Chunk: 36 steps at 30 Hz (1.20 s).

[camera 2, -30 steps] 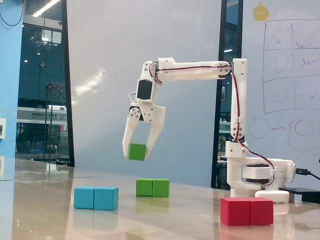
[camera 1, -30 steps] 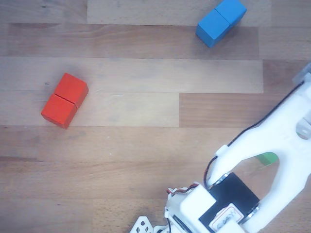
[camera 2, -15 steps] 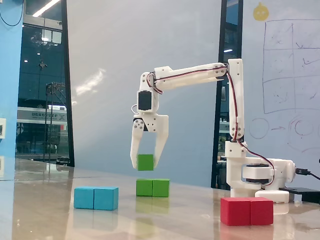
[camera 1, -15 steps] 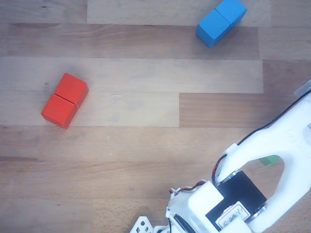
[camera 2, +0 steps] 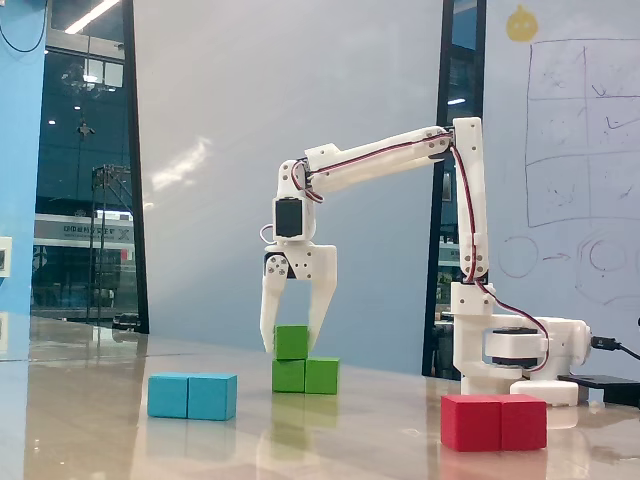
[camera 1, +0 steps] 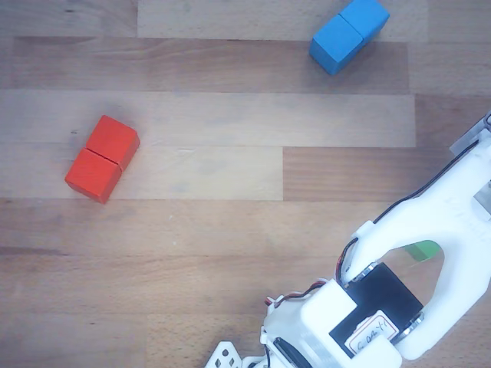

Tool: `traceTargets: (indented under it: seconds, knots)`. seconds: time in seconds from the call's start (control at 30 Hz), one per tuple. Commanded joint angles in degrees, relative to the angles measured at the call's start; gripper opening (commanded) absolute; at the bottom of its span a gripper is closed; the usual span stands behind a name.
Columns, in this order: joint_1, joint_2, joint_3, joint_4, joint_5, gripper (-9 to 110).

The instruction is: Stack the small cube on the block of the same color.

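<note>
**Green cube set on the green block, claw not yet let go**

Green met green at this moment: in the fixed view the small cube (camera 2: 291, 342) sat on top of the block (camera 2: 306, 376), over the block's left half as that view showed it, and appeared to touch it. The claw (camera 2: 292, 344) hung straight down over the block with its fingers (camera 2: 321, 322) narrowed around the cube, one on each side. The placing step looked all but done. The next move called for the jaws to spread gently, so the cube was not dragged sideways, and then for a straight lift clear of the block.

The cube was bright green with matte faces, about as wide as one half of the block, its edges roughly in line with the block's left end. The block lay flat on the surface, a seam across its middle. In the other view only a sliver of green (camera 1: 422, 251) showed through the arm's white frame; which green piece it was could not be told. The blue block (camera 2: 192, 396) lay near the green block, to its left in the fixed view; the red block (camera 2: 494, 421) lay farther off to its right.
</note>
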Motion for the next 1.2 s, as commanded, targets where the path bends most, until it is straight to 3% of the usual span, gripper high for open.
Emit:
traceTargets:
  seconds: [0.0,0.67,1.0,1.17]
  knots:
    - [0.4,0.4,-0.3,-1.2,-0.4,7]
    - [0.4,0.2,-0.1,4.7,-0.4,8]
    - [0.4,0.2,-0.1,5.7,-0.4,24]
    - [-0.4,0.3,-0.4,8.8,-0.4,26]
